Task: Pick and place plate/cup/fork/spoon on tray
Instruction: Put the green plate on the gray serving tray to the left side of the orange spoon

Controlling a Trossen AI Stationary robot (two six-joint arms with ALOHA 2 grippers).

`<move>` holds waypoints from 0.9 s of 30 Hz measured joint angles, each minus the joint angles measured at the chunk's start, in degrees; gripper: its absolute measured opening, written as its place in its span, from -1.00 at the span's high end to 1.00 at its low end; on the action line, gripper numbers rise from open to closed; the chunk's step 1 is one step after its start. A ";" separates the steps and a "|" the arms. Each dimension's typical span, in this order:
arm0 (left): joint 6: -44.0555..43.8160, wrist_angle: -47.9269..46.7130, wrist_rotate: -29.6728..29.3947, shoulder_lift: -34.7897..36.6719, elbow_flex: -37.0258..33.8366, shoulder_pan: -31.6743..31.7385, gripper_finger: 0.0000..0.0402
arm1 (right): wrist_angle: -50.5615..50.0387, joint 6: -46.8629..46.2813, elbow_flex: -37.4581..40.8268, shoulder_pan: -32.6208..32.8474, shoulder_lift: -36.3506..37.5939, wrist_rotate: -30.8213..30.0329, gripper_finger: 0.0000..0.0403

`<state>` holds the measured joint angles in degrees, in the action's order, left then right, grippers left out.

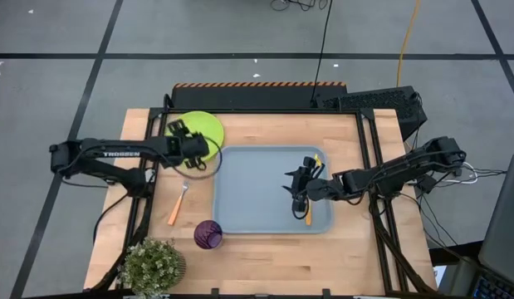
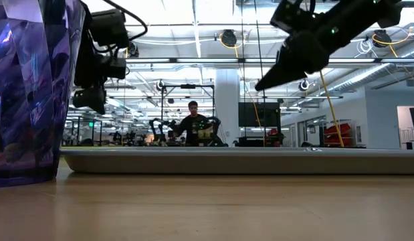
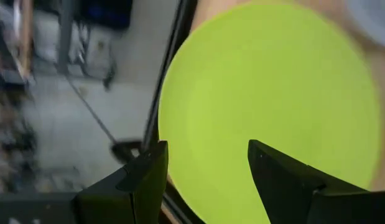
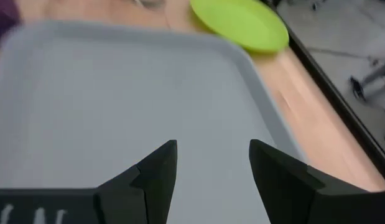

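The lime-green plate (image 1: 203, 127) lies flat at the table's far left and fills the left wrist view (image 3: 267, 93). My left gripper (image 1: 177, 129) hovers open over the plate's left part (image 3: 208, 162), touching nothing. The grey-blue tray (image 1: 257, 191) lies mid-table. My right gripper (image 1: 295, 189) hangs open above the tray's right part (image 4: 214, 162). One orange-handled utensil (image 1: 177, 205) lies on the table left of the tray; another (image 1: 308, 218) lies on the tray, partly under my right gripper. The one left of the tray is the fork; whether the other is fork or spoon I cannot tell. The purple cup (image 1: 208, 234) stands near the tray's near left corner.
A potted plant (image 1: 152, 266) stands at the near left corner. A black frame rail (image 1: 257, 98) runs along the far edge. A person (image 2: 193, 124) shows far off in the room behind. The purple cup stands close before the low camera (image 2: 29, 94).
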<state>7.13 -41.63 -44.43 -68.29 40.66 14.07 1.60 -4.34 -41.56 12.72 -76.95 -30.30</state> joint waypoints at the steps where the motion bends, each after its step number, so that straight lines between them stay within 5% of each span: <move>1: 0.86 -0.19 -1.40 -0.30 0.00 -1.98 -0.12 | -1.29 -0.60 0.00 -0.36 0.00 -0.02 0.04; 9: -0.71 -0.29 -5.88 -4.44 0.00 -11.40 -0.12 | -3.20 -3.99 3.30 -2.91 0.60 -1.58 0.04; 14: -14.40 -1.58 -2.80 -4.32 1.05 -9.16 -0.12 | -2.85 -5.08 5.20 -3.99 2.15 -2.84 0.04; 20: -18.25 -1.46 15.24 3.02 4.64 2.72 -0.09 | -1.34 -5.01 5.91 -4.14 4.87 -2.73 0.04; 24: -14.38 1.64 31.63 7.56 6.87 14.09 0.09 | 5.04 -2.97 7.92 -4.14 6.27 -2.60 0.04; 27: -13.33 -1.86 37.18 7.55 10.07 22.21 0.28 | 8.50 -2.31 10.06 -4.12 7.24 -2.50 0.04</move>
<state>-6.20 -43.49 -7.25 -60.74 50.74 36.28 10.09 -6.66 -31.50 8.60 -69.70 -32.80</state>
